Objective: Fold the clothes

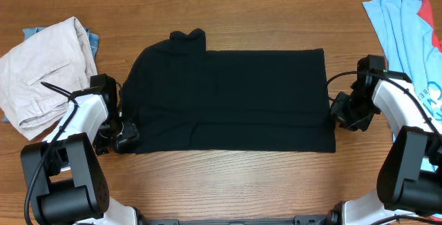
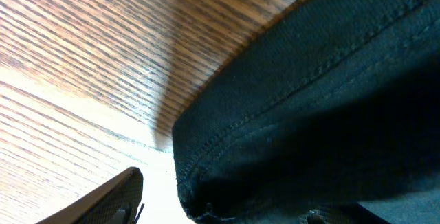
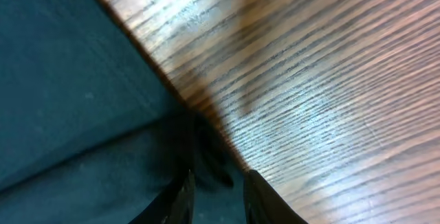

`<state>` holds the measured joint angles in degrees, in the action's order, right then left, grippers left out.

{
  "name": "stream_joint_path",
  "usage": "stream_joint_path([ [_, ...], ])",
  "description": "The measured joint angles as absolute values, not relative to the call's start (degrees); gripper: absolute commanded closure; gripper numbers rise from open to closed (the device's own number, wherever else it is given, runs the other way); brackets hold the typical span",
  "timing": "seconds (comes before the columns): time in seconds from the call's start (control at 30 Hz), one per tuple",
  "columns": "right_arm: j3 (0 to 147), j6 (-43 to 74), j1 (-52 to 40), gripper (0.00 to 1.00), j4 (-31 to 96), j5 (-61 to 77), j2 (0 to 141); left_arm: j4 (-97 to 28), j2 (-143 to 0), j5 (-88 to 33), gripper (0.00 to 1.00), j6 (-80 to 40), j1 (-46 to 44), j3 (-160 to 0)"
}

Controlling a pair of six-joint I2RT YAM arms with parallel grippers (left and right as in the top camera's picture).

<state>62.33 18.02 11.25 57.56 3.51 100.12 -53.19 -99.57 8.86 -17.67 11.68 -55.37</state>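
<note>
The black shirt [image 1: 231, 97] lies spread flat on the middle of the table, its collar at the far left. My left gripper [image 1: 126, 135] sits at the shirt's near-left corner. In the left wrist view its jaws [image 2: 213, 214] are wide apart, with the hemmed corner of the shirt [image 2: 309, 114] between them and a bright gap beside the left finger. My right gripper [image 1: 338, 112] is at the shirt's right edge. In the right wrist view its fingers [image 3: 220, 196] are close together on the edge of the black fabric [image 3: 82, 100].
Crumpled beige trousers [image 1: 43, 79] lie at the far left, close behind the left arm. A light-blue tee [image 1: 404, 28] lies at the far right corner, beside the right arm. Bare wood table [image 1: 228, 180] shows along the near edge.
</note>
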Motion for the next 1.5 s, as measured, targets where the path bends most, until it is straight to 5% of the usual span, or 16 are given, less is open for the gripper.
stream_joint_path([
  [0.07,61.5,18.0,11.2,0.76,56.5,3.8,100.1,-53.2,-99.6,8.9,0.26,-17.7,11.7,-55.4],
  [0.17,60.7,17.5,11.2,0.96,55.9,4.7,100.1,-53.2,-99.6,8.9,0.26,-17.7,11.7,-55.4],
  [0.8,61.1,15.4,11.2,0.96,36.4,14.0,100.1,-53.2,-99.6,8.9,0.27,-17.7,11.7,-55.4],
  [0.83,61.1,15.4,11.2,0.95,35.7,14.2,100.1,-53.2,-99.6,8.8,0.27,-17.7,11.7,-55.4],
  [0.97,61.1,14.9,11.2,0.62,35.3,14.7,100.1,-53.1,-99.6,8.8,0.25,-17.7,11.7,-55.4],
  [1.5,61.4,15.0,11.2,0.62,57.4,10.9,100.1,-52.8,-99.6,8.2,0.25,-17.7,11.7,-55.4],
])
